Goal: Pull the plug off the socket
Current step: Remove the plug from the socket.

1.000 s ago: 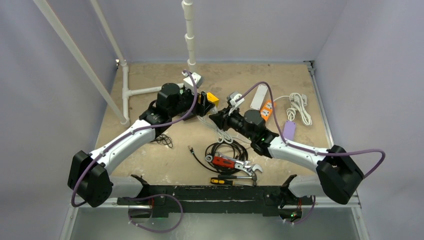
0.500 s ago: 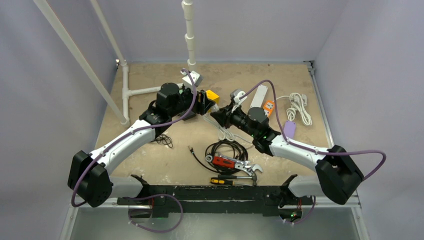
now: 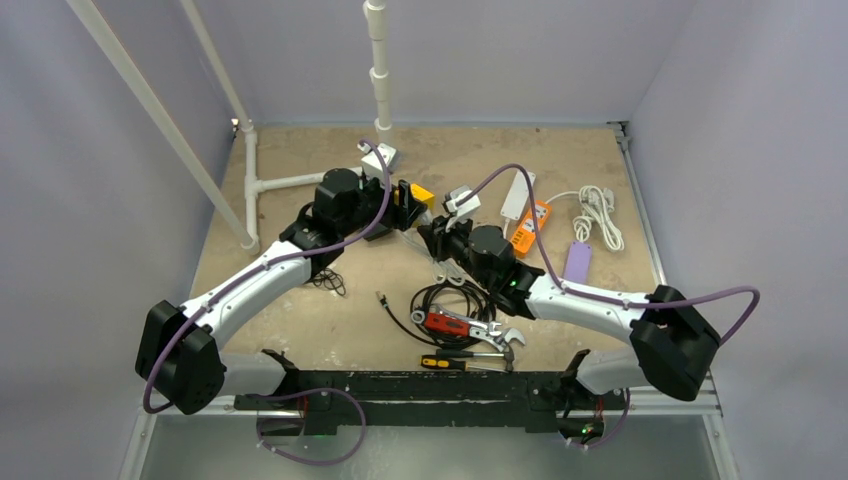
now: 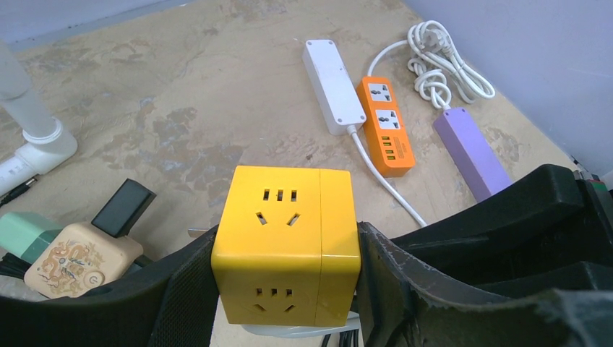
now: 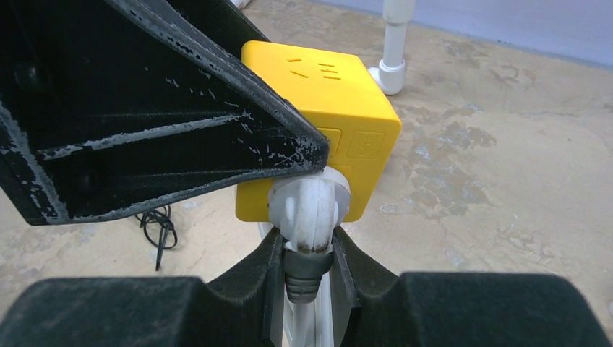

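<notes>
table: action just 12 o'clock of centre | left gripper: from 8 o'clock, clamped on yellow socket cube sides, bracing it | right gripper: from 4 o'clock, pinching white plug, seated in cube's 6 o'clock face, to pull

The top camera is looking down from above and behind the arm bases, taking in the whole table from well back. The left wrist camera is sitting close behind the left gripper, facing right across the yellow socket cube toward the orange power strip. The right wrist camera is crowding in behind the right gripper, facing left and far at the white plug. All three views are sharing the cube; the top and left wrist views are also sharing the strip.
</notes>
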`<state>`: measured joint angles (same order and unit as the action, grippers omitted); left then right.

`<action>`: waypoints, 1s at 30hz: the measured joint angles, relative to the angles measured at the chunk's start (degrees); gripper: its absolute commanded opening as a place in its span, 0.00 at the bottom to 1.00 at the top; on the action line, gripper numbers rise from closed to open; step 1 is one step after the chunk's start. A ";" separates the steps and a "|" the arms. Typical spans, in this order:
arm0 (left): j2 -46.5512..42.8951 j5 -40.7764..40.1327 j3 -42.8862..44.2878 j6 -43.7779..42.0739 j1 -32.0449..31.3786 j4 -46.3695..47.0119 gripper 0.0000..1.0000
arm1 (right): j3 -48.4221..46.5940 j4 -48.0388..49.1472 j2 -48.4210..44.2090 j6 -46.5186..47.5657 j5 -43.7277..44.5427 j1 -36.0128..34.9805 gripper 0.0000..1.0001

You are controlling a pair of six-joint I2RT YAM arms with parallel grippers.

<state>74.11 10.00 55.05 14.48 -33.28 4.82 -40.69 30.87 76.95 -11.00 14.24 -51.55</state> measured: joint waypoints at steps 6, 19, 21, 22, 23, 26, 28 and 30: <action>-0.02 0.04 0.00 -0.33 0.00 -0.17 0.00 | -0.11 -0.17 -0.02 -0.04 -0.44 -0.15 0.00; -0.13 0.48 0.02 -1.84 -0.61 1.57 0.00 | 2.93 4.39 -1.99 -2.91 -26.62 11.47 0.00; -0.15 0.50 0.02 -1.84 -0.61 1.55 0.00 | 2.95 4.39 -1.99 -2.89 -27.32 11.72 0.00; -0.15 0.48 0.02 -1.81 -0.61 1.57 0.00 | 2.95 4.37 -1.99 -2.89 -27.28 11.74 0.00; -0.15 0.46 0.02 -1.81 -0.61 1.55 0.00 | 2.95 4.37 -1.99 -2.84 -27.19 11.72 0.00; -0.15 0.00 0.02 -1.70 -0.61 1.46 0.00 | 2.95 4.31 -1.99 -2.64 -25.27 10.86 0.00; -0.17 -0.42 0.02 -1.55 -0.57 1.11 0.00 | 2.95 4.13 -1.99 -1.97 -21.40 8.98 0.00; -0.20 -0.63 0.02 -1.42 -0.48 0.39 0.00 | 2.93 3.52 -1.99 -1.05 -16.46 6.51 0.00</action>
<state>73.91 9.37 55.07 13.06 -33.76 5.21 -37.76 34.39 74.96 -12.05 -2.22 -45.04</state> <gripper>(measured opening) 0.585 0.253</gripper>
